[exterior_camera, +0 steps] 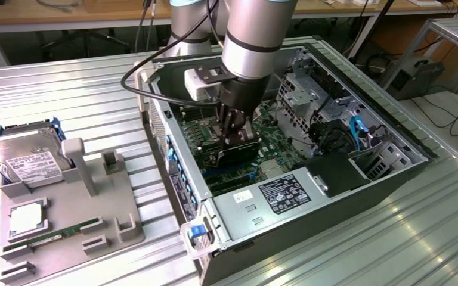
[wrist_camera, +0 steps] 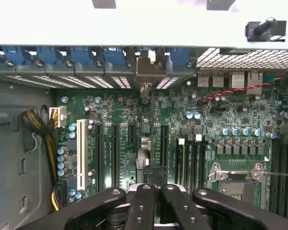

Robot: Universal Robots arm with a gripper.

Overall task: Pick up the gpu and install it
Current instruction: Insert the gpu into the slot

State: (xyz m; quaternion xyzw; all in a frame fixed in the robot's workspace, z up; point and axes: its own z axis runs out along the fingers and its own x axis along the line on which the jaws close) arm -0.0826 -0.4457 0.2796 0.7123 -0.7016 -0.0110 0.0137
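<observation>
— How do we see the arm (exterior_camera: pixel 253 36) standing?

— It reaches steeply down into the open computer case (exterior_camera: pixel 388 179), wrist near vertical, with the gripper (exterior_camera: pixel 235 138) low over the green motherboard (exterior_camera: pixel 273 146).

— And the gpu (exterior_camera: pixel 237 156)?

— A thin dark card held on edge, clamped between the black fingers (wrist_camera: pixel 143 206), standing over the motherboard's long slots (its silver bracket (wrist_camera: pixel 149 72) meets the case's rear slot wall). We cannot tell whether it is fully seated.

— Any writing?

— A dark label (exterior_camera: pixel 286 193) sits on the silver power supply (exterior_camera: pixel 249 214) inside the case, and a white one on the hard drive (exterior_camera: pixel 18 156) resting on the grey tray (exterior_camera: pixel 62 232) outside the case; neither is legible to us.
</observation>
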